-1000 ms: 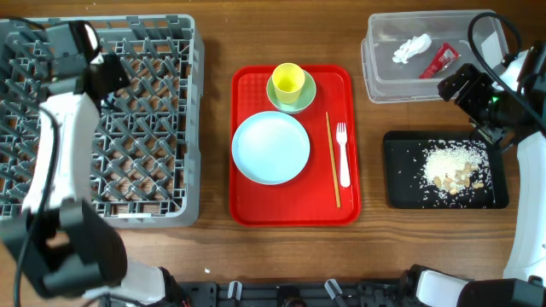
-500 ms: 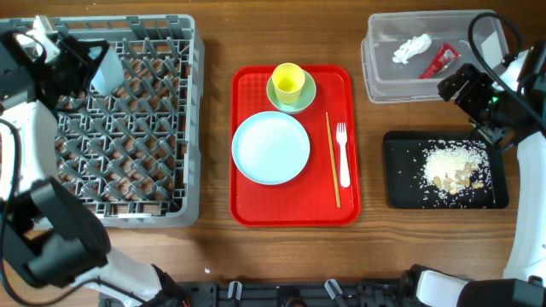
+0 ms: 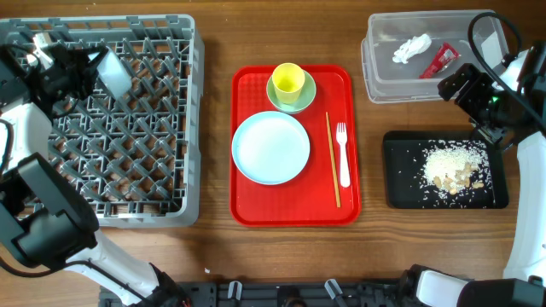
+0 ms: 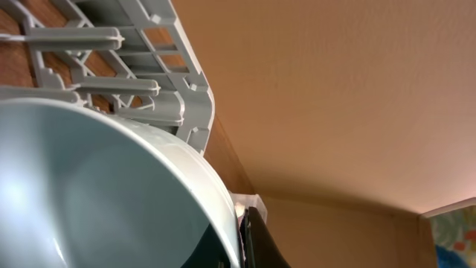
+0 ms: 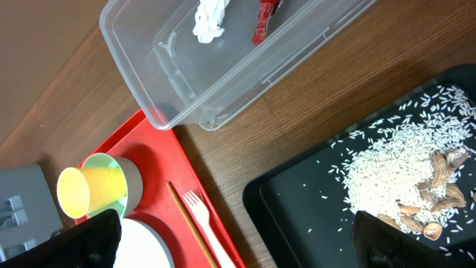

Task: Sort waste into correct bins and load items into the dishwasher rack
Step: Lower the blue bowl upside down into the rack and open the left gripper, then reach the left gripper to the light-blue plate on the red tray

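My left gripper [image 3: 94, 70] is shut on the rim of the small pale bowl [image 3: 114, 73], holding it tilted over the back middle part of the grey dishwasher rack [image 3: 162, 170]. In the left wrist view the bowl [image 4: 97, 193] fills the lower left, its rim pinched by a black finger [image 4: 256, 242], with rack pegs [image 4: 141, 82] behind. My right gripper [image 3: 452, 85] hangs open between the clear tub [image 3: 380, 81] and the black tray [image 3: 401, 183]. The tissue [image 5: 210, 18] and red wrapper [image 5: 266, 11] lie in the tub. Rice scraps [image 5: 401, 179] lie on the black tray.
On the red tray [image 3: 247, 209] sit the yellow cup [image 3: 287, 81] on the green saucer [image 3: 300, 101], the pale-blue plate [image 3: 270, 147], the chopsticks [image 3: 333, 162] and the white fork [image 3: 343, 158]. Bare wooden table separates the rack, red tray and bins.
The left arm has swung back over the rack's far left; the bowl, hidden at first, has come into view and shifted slightly right. The right arm has not moved.
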Action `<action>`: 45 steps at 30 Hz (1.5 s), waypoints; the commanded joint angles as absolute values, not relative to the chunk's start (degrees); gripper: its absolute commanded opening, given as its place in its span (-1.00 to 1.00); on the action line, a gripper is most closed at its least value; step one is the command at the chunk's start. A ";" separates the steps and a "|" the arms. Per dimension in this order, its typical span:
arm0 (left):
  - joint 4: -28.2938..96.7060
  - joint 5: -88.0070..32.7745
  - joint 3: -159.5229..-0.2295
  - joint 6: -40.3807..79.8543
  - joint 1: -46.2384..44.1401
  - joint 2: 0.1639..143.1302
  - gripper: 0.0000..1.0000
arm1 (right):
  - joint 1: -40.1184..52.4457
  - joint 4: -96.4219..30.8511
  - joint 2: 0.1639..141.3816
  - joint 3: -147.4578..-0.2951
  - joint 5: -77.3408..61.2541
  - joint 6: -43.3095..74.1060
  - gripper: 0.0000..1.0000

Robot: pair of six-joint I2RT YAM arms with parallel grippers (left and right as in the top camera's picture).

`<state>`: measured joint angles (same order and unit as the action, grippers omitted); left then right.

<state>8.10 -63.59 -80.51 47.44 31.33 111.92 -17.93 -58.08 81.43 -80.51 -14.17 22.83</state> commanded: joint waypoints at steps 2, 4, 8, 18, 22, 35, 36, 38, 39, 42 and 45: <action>11.40 -65.10 -80.58 48.18 35.51 112.92 -0.92 | -18.02 -57.87 81.17 -80.77 -15.11 22.68 0.99; 14.13 -65.12 -80.58 46.87 37.17 112.95 -0.91 | -18.02 -57.87 81.17 -80.77 -15.09 22.68 0.99; 18.41 -65.12 -80.58 44.97 39.11 112.95 -0.82 | -18.02 -57.87 81.17 -80.77 -15.09 22.68 1.00; 20.36 -66.63 -80.60 41.80 46.17 110.72 0.08 | -18.02 -57.84 81.17 -80.77 -15.09 22.68 0.99; 22.28 -65.47 -80.60 38.48 49.89 107.44 0.53 | -18.02 -57.80 81.17 -80.77 -15.09 22.68 1.00; 40.99 -22.15 -80.60 19.66 37.89 92.58 -0.68 | -18.02 -57.74 81.17 -80.77 -15.09 22.70 0.99; 41.01 -17.61 -80.60 19.68 35.22 92.77 -0.77 | -18.02 -57.74 81.17 -80.77 -15.09 22.68 0.99; 41.28 -7.25 -80.60 19.70 28.58 93.58 -0.72 | -18.02 -57.71 81.17 -80.77 -15.09 22.70 0.99; 41.98 -4.62 -80.60 19.70 25.87 93.67 -0.65 | -18.02 -57.74 81.17 -80.77 -15.09 22.70 1.00; 44.45 -3.11 -80.60 19.73 20.14 92.05 -0.55 | -18.02 -57.74 81.17 -80.77 -15.09 22.68 1.00; 47.97 -4.03 -80.60 19.94 14.96 85.49 -0.21 | -18.02 -57.71 81.17 -80.77 -15.09 22.70 1.00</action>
<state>46.04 -6.94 -80.51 20.73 18.55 92.55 -17.93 -57.87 81.43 -80.51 -14.20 22.83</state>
